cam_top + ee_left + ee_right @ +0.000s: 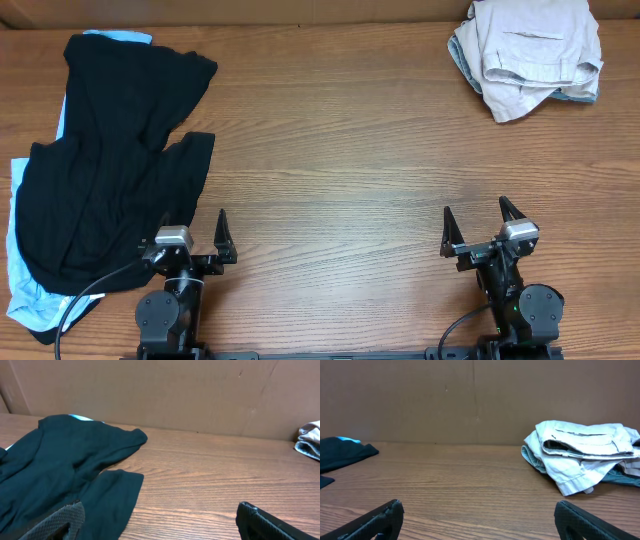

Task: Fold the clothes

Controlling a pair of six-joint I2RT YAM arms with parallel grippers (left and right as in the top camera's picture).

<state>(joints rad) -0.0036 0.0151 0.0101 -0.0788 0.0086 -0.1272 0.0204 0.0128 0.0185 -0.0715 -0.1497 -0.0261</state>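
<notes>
A desk [340,150] of brown wood-grain laminate fills nearly the whole overhead view, its grain running left to right across the frame. Darker streaks and wavy figures show in the grain around the middle. Along the top edge of the overhead frame runs a narrow strip of plain brown board [300,10], standing at the desk's far edge. In both wrist views this board fills the upper half of the frame as a flat, matte backdrop, meeting the desk in a straight line. It shows a vertical seam near the centre of the right wrist view. In the left wrist view it has a seam at upper left and a slanting crease at upper right.
</notes>
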